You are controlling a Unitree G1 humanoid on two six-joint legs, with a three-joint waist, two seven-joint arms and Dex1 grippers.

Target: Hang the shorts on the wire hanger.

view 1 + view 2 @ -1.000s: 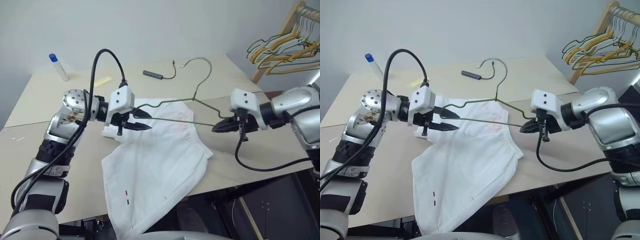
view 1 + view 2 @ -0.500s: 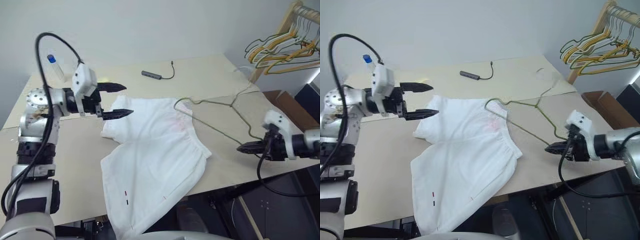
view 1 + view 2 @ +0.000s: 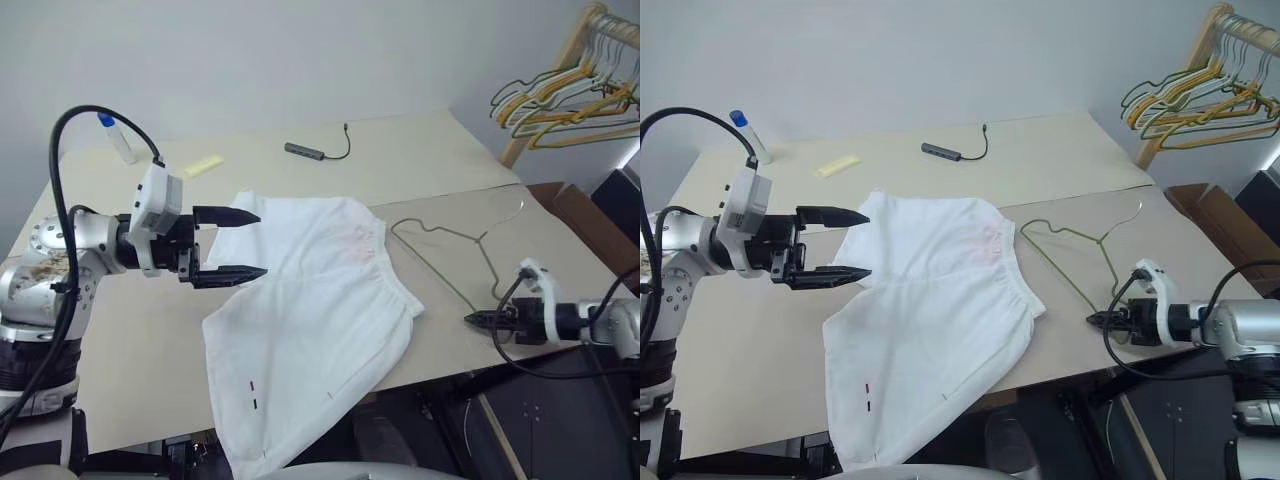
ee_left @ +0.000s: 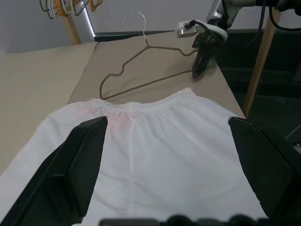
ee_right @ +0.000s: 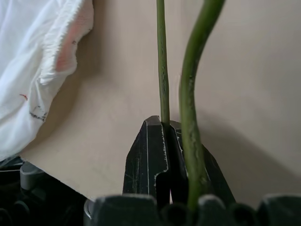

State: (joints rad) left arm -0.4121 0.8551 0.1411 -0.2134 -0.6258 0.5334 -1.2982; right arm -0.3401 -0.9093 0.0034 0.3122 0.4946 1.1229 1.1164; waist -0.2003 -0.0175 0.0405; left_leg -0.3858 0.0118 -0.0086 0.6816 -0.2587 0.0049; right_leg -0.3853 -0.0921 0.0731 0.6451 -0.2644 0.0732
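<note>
The white shorts (image 3: 310,300) lie spread on the tan table (image 3: 130,330), waistband toward the right and one leg hanging over the near edge. The wire hanger (image 3: 450,245) lies on the table just right of the waistband, clear of the cloth. My right gripper (image 3: 478,320) is at the table's near right edge, shut on one corner of the wire hanger (image 5: 162,70). My left gripper (image 3: 260,243) hovers open over the left leg of the shorts (image 4: 155,141), with nothing between its fingers (image 4: 70,174).
A wooden rack with bunched yellow, green and white hangers (image 3: 565,90) stands at the back right. A grey adapter with a cable (image 3: 305,151), a yellow strip (image 3: 203,165) and a blue-capped tube (image 3: 118,135) lie at the back. A cardboard box (image 3: 575,205) sits past the table's right edge.
My left gripper let go of the hanger, opened and drew back to the left. My right gripper carried the hanger down and right, off the shorts and onto the table.
</note>
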